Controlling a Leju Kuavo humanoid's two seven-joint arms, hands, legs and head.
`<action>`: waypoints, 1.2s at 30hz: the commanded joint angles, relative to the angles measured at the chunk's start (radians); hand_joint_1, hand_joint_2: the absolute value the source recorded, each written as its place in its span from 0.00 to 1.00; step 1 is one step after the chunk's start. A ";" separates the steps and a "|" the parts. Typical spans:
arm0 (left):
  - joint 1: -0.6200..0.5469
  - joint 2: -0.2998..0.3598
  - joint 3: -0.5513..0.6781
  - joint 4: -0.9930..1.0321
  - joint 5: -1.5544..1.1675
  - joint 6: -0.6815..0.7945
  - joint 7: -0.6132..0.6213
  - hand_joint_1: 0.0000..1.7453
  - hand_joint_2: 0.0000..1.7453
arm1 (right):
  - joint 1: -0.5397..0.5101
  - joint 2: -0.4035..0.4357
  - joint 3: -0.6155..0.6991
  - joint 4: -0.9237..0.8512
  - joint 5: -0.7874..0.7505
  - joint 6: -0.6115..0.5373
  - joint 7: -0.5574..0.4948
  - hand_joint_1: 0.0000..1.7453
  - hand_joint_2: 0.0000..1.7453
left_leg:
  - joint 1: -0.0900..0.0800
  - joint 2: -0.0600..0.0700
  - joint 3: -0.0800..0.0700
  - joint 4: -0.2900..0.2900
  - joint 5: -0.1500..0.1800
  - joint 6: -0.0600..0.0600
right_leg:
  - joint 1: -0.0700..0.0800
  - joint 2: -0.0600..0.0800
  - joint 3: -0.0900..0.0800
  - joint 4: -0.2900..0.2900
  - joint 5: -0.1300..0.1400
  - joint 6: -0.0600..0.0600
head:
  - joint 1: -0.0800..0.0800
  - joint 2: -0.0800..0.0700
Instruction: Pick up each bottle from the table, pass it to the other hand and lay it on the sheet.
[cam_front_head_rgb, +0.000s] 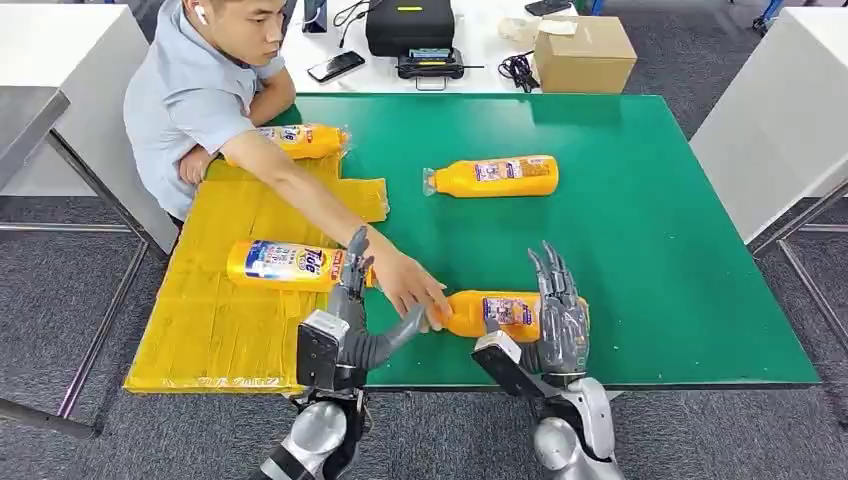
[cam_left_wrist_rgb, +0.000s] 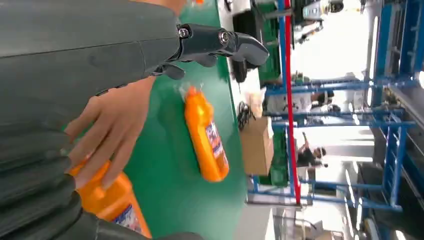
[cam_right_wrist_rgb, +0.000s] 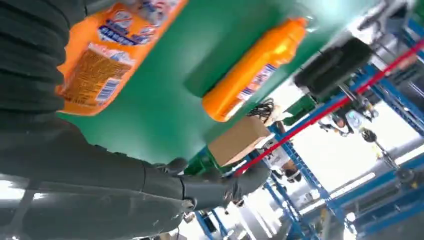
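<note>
While the person (cam_front_head_rgb: 200, 90) leans in from the upper left of the head view, their hand (cam_front_head_rgb: 410, 285) reaches down to the neck of the near bottle (cam_front_head_rgb: 500, 312), low in the middle of the frame on the green tabletop (cam_front_head_rgb: 650, 250). The right hand (cam_front_head_rgb: 560, 310) stands just in front of that bottle's base, fingers straight up and spread, gripping nothing. The left hand (cam_front_head_rgb: 355, 290) rises left of the person's wrist, fingers apart, thumb stretched towards the bottle's neck, nothing in it. On the yellow sheet (cam_front_head_rgb: 220, 310) at the left lie two bottles: one with a blue Tide label (cam_front_head_rgb: 285, 265) at mid-left, another (cam_front_head_rgb: 300, 140) at its upper end by the person's elbow. A fourth bottle (cam_front_head_rgb: 495, 177) lies on the green at upper centre. A cardboard box (cam_front_head_rgb: 585, 52) sits at the top.

Over to the left wrist view: the person's fingers rest on the near bottle at lower left, and the far bottle lies mid-frame.

Right wrist view now: the near bottle's label fills the upper left, beside the grey ribbed hand cover; the far bottle lies at centre, apart.
</note>
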 joint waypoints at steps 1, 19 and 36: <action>-0.008 0.066 -0.056 -0.012 0.011 -0.005 0.010 0.00 1.00 | -0.043 -0.053 0.037 0.098 0.001 0.003 0.008 0.00 1.00 | 0.001 0.003 0.005 -0.001 -0.001 -0.002 | 0.001 0.003 0.004 -0.001 -0.001 -0.002 | -0.001 0.000; 0.032 0.100 -0.058 -0.096 -0.020 -0.086 0.078 0.00 1.00 | -0.165 -0.186 0.088 0.259 0.419 0.049 0.246 0.00 1.00 | 0.000 0.005 0.005 -0.001 -0.002 -0.002 | 0.001 0.004 0.004 -0.001 0.000 -0.002 | -0.001 0.000; 0.037 0.103 -0.088 -0.088 -0.066 -0.152 0.178 0.00 1.00 | -0.228 -0.286 0.154 0.360 0.404 0.261 0.297 0.00 1.00 | 0.000 0.003 0.006 -0.001 -0.002 -0.002 | 0.001 0.002 0.005 -0.001 -0.001 -0.002 | 0.000 0.000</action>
